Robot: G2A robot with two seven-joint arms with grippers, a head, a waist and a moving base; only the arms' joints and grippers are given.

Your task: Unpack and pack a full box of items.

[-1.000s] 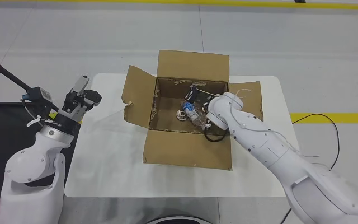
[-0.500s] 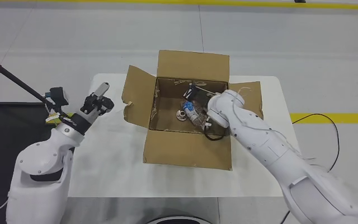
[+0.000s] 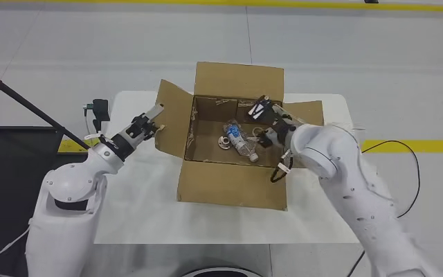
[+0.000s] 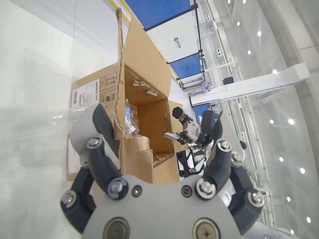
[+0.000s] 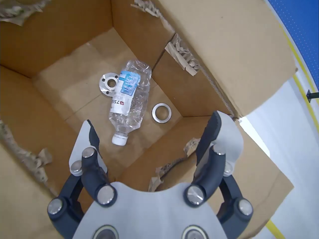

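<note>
Top view: a cardboard box [image 3: 232, 187] is being shown open on a white table [image 3: 138, 208]. The left gripper [image 3: 149, 124] is being held at the box's left flap [image 3: 169, 118]. The right gripper [image 3: 265, 118] is being held over the box's right side, above a water bottle [image 3: 239, 140] and a metal flange [image 3: 224, 142].

Left wrist view: the left gripper [image 4: 159, 115] is being kept spread, with the torn flap [image 4: 135, 150] edge between the jaws, just beside one finger [image 4: 106, 125]; contact cannot be told.

Right wrist view: the right gripper [image 5: 152, 120] is being kept released, nothing grasped. The bottle [image 5: 129, 98] is lying on the box floor beyond the jaws, cap toward them. The flange [image 5: 108, 84] is touching the bottle, and a metal ring [image 5: 162, 112] is near its other side.
</note>
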